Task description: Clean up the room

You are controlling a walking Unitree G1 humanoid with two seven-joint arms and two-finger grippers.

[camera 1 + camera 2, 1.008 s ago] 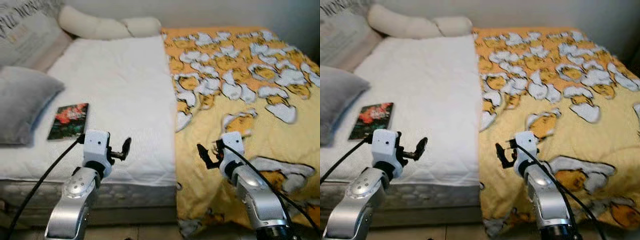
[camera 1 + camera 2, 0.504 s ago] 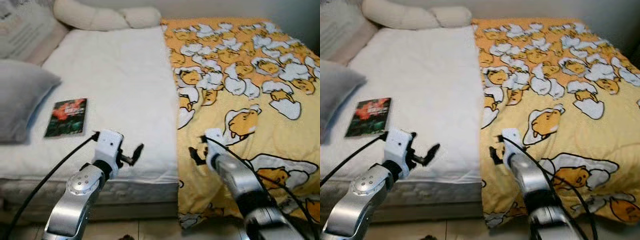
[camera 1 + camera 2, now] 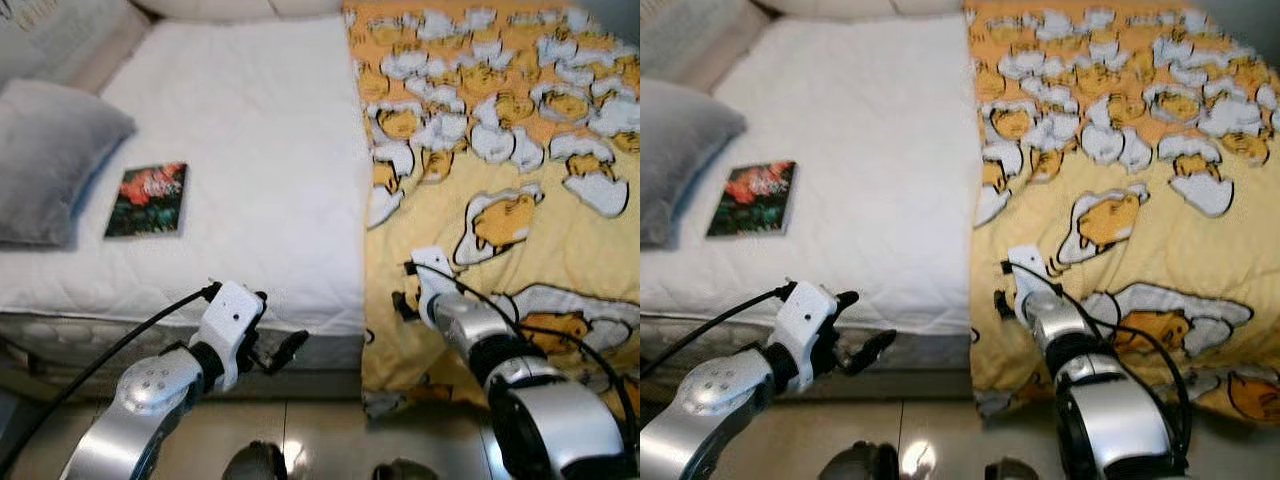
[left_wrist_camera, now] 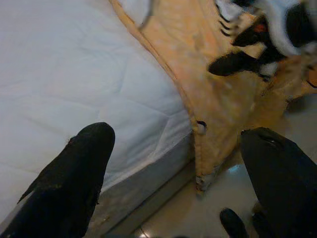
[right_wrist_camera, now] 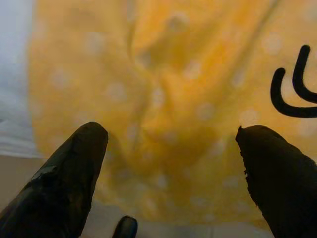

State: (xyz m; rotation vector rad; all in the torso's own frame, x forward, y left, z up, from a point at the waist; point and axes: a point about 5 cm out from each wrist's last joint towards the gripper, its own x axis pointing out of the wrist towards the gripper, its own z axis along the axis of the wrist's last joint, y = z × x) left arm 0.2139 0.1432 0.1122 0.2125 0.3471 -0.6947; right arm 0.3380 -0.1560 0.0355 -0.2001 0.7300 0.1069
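Observation:
A yellow blanket [image 3: 500, 150] printed with white-and-orange egg figures covers the right half of the bed and hangs over its front edge. The left half is bare white mattress [image 3: 260, 150]. My right gripper [image 3: 401, 303] is low at the blanket's hanging front edge, open, with yellow fabric [image 5: 168, 89] close in front of its fingers. My left gripper [image 3: 288, 347] is open in front of the mattress side, below the sheet's edge, holding nothing. In the left wrist view the blanket's edge [image 4: 198, 126] drops past the mattress corner.
A dark book with a red cover picture [image 3: 147, 199] lies on the mattress toward the left. A grey pillow [image 3: 45, 160] rests beside it at the bed's left edge. Glossy tiled floor [image 3: 330, 440] runs in front of the bed.
The view has tilted down and closed in on the bed's front. My left gripper shifted at about the same height in front of the mattress's side. My right gripper sank lower against the blanket's front edge.

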